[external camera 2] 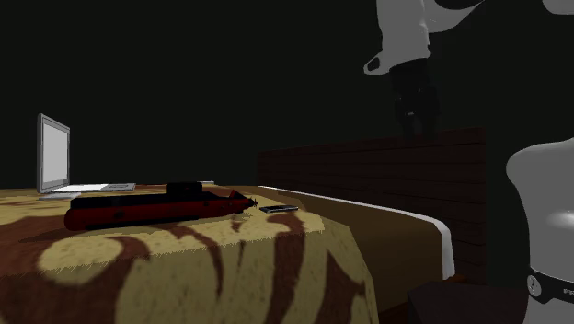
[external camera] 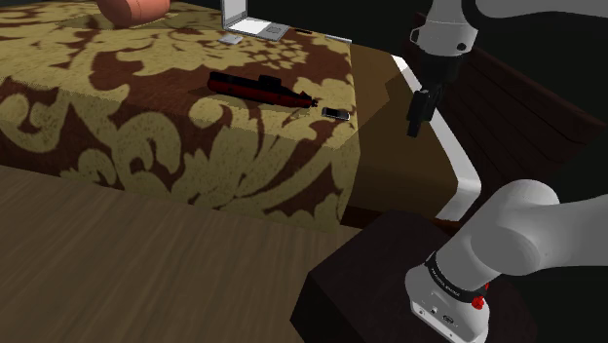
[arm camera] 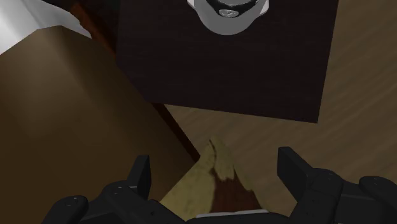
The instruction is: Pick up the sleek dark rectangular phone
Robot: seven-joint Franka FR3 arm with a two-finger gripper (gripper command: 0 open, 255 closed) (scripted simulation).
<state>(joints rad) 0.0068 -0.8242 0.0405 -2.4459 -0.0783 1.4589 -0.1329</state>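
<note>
Black and slim, the phone (external camera: pixel 336 114) lies flat near the corner of the patterned bedspread (external camera: pixel 146 127), just beside the tail of a black-and-red toy submarine (external camera: pixel 261 90). The gripper (external camera: pixel 421 112) hangs well apart over the bed's edge, jaws spread and empty. It should centre above the phone, span its narrow width, and descend clear of the submarine.

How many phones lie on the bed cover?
1. The phone lies near the cover's corner, beside the tip of the long red-and-black object. More may hide behind the laptop.
</note>
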